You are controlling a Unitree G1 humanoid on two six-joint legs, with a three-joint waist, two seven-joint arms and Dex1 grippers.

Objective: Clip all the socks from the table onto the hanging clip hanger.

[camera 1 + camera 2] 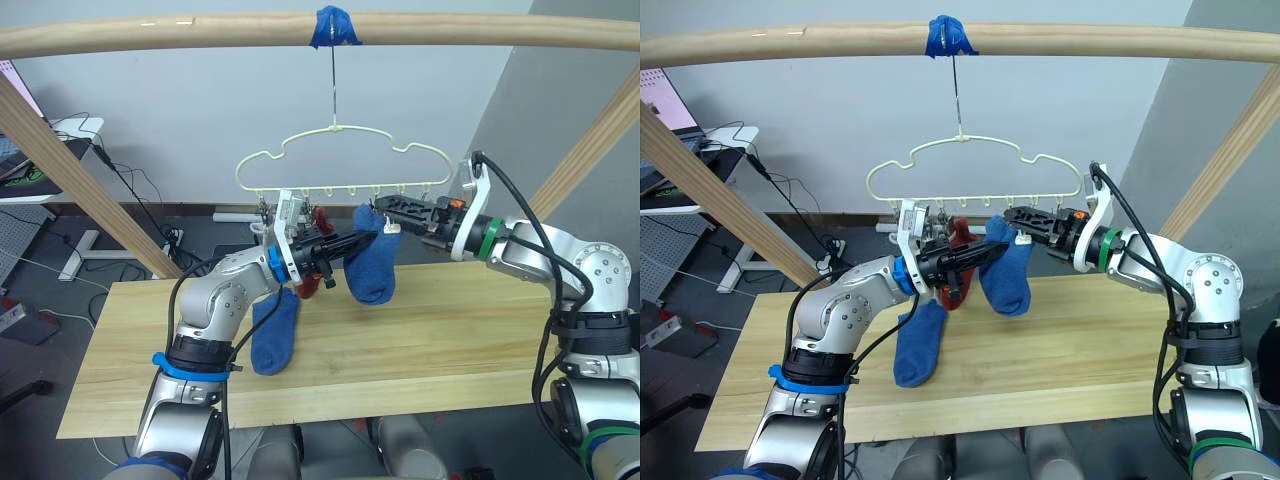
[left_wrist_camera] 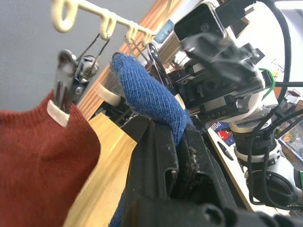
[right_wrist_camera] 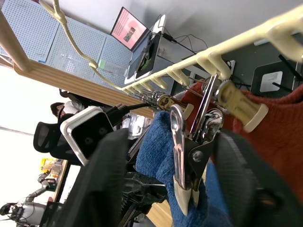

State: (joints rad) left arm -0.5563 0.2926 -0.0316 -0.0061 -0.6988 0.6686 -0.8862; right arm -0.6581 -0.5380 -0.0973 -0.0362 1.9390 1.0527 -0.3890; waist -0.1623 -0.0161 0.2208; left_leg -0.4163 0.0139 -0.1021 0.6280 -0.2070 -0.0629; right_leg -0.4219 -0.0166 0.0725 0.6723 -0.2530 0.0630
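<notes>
The pale-yellow clip hanger (image 1: 340,152) hangs by its hook from the rail above the table (image 1: 450,340). A rust-red sock (image 1: 316,222) is clipped to it. My left gripper (image 1: 362,240) is shut on the cuff of a blue sock (image 1: 373,268), holding it up to the clip row; the left wrist view shows this blue sock (image 2: 151,99) between the fingers. My right gripper (image 1: 384,212) is part-open around a silver clip (image 3: 188,163) right above that cuff. A second blue sock (image 1: 274,335) lies below my left forearm, apparently on the table.
A thick wooden rail with blue tape (image 1: 332,28) spans the top, carried by slanted wooden posts on the left (image 1: 80,185) and right (image 1: 592,150). Behind the table's left end stand a desk and cables (image 1: 70,130).
</notes>
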